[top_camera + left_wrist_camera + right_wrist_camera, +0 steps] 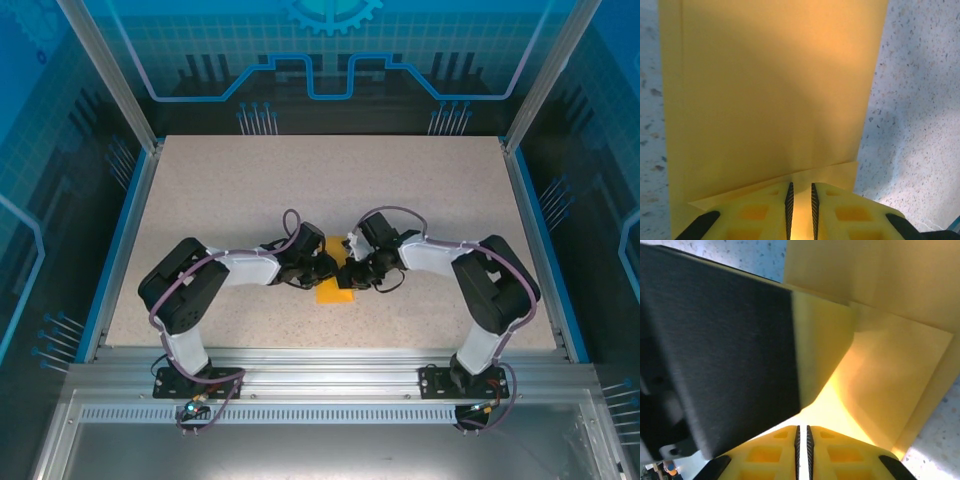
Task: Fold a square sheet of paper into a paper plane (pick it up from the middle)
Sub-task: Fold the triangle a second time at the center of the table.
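The left gripper (801, 194) has its jaws drawn close, leaving a narrow slot between the ribbed pads. A raised flap of the paper (770, 90) runs into that slot, but the gripper isn't yet pinching the sheet's near edge. From there the paper spreads toward 12 o'clock, flat on the table (920, 100), with a crease along its 9 o'clock side. The right gripper (802, 434) is closed tighter, with a small gap between the pads, and no paper pinched in it. The left gripper's black housing (715, 355) stands at its 10 o'clock. From above, the grippers meet from 9 and 3 o'clock over the paper, which lies mid-table, slightly toward 6 o'clock.
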Tool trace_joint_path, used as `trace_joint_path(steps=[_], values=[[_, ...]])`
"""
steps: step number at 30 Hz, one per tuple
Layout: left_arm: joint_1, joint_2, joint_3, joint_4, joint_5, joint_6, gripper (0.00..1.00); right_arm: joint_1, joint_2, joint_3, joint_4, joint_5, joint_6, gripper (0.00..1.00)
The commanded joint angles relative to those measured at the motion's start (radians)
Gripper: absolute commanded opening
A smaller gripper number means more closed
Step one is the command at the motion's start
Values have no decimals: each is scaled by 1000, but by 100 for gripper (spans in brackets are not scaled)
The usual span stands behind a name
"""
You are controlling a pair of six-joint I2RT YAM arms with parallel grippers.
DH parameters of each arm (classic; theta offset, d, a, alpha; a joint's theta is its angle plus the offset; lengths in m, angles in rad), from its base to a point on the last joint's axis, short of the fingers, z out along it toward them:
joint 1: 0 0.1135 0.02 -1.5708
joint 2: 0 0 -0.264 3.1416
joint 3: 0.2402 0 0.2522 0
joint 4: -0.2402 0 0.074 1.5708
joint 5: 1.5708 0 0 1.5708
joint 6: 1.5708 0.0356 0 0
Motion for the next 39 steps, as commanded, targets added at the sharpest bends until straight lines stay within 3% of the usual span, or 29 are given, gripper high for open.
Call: trace_joint_path(steps=[1,13,26,39], values=[[-6,-1,7,-17,-5,15,21,12,42,21,-29,13,-17,14],[-6,-4,2,-76,-63,19,17,-19,12,-99,-32,55,-30,13],[-7,39,-46,-52,-90,3,13,-99,-69,-234,-2,-2,-48,14],[-6,37,-40,-52,-74,7,12,-107,-158,-261,-111,91,-69,13]])
